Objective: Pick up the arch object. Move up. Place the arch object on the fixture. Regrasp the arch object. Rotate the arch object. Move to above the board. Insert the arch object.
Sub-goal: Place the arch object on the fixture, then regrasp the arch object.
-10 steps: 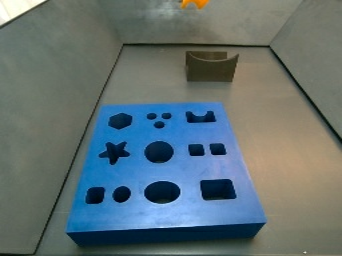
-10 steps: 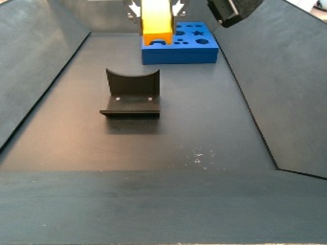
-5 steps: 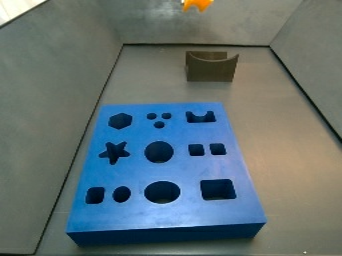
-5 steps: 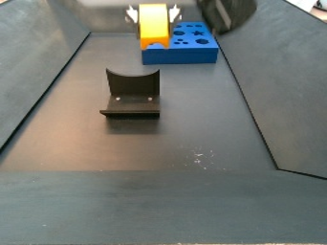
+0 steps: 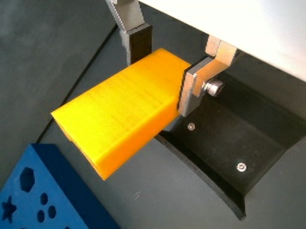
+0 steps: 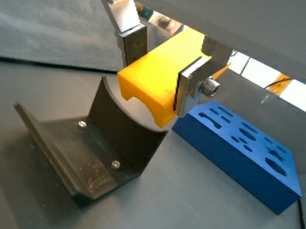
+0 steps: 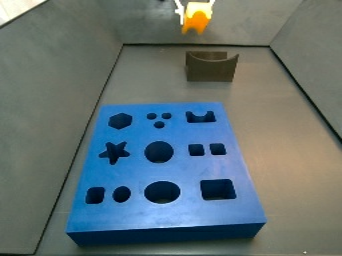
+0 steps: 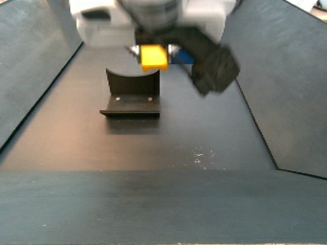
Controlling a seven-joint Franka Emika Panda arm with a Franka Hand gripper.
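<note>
Here, in a wrist view, my gripper (image 5: pixel 167 63) is clamped on the arch object (image 5: pixel 120 107), one finger on each flat side, so the long block juts out past the pads, free to be set down. Below it lies the fixture (image 5: pixel 245 148), with a corner of the board (image 5: pixel 42 192) beside.

In a wrist view from the opposite side, the block (image 6: pixel 162 80) hangs just above the fixture's upright wall (image 6: pixel 120 134) (whether it touches I cannot tell); the board (image 6: pixel 245 148) sits well apart.

In a side view, my gripper (image 7: pixel 195 14) holds the block above the fixture (image 7: pixel 210 64), nothing between them.

In a side view, my own arm blurs above and beside the block (image 8: pixel 153 55), hiding part of the board behind the fixture (image 8: pixel 130 94).
</note>
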